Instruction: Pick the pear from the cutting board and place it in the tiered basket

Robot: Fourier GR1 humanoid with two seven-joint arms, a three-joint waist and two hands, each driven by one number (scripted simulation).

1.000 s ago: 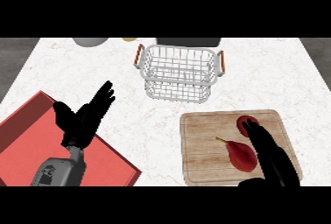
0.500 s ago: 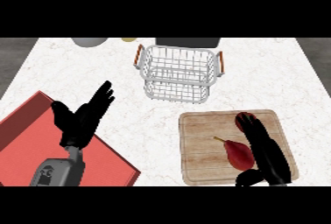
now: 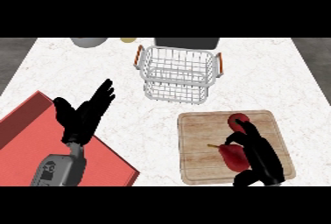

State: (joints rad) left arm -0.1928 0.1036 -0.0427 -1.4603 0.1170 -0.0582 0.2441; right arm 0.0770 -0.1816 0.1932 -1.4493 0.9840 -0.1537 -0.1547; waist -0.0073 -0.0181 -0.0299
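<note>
My left hand (image 3: 82,116) rests spread, fingers up, over the red mat (image 3: 26,144), well left of the board (image 3: 200,144). The basket (image 3: 179,74) stands behind the board. My right hand (image 3: 258,153) curls round the pear (image 3: 233,156) on the board.

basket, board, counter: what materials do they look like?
Tiered basket: thin metal wire, white or pale finish, see-through grid; orange handles may be plastic. Cutting board: wood, matte, with visible grain and a rim groove. Counter: looks like pale speckled stone, though it may be laminate.
</note>
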